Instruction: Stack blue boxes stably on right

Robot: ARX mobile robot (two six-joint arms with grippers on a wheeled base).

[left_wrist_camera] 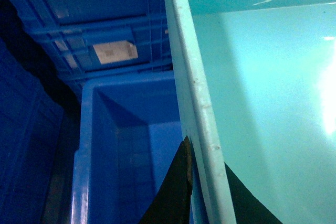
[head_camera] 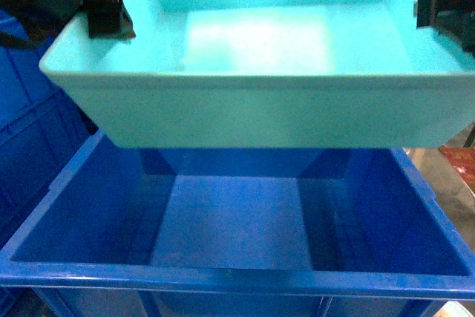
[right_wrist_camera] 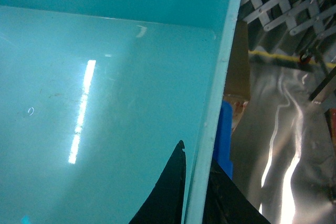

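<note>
While both pincers clamp opposite rims of the turquoise tub (head_camera: 252, 102) above the dark crate (head_camera: 230, 272), it looks light, stiff, slippery.

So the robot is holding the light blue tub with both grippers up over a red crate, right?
Not quite. Both the left gripper and the right gripper do clamp the turquoise tub's rims, and it hangs over a crate, but that crate is dark blue, not red. The head view shows it open and empty just beneath the tub.
</note>
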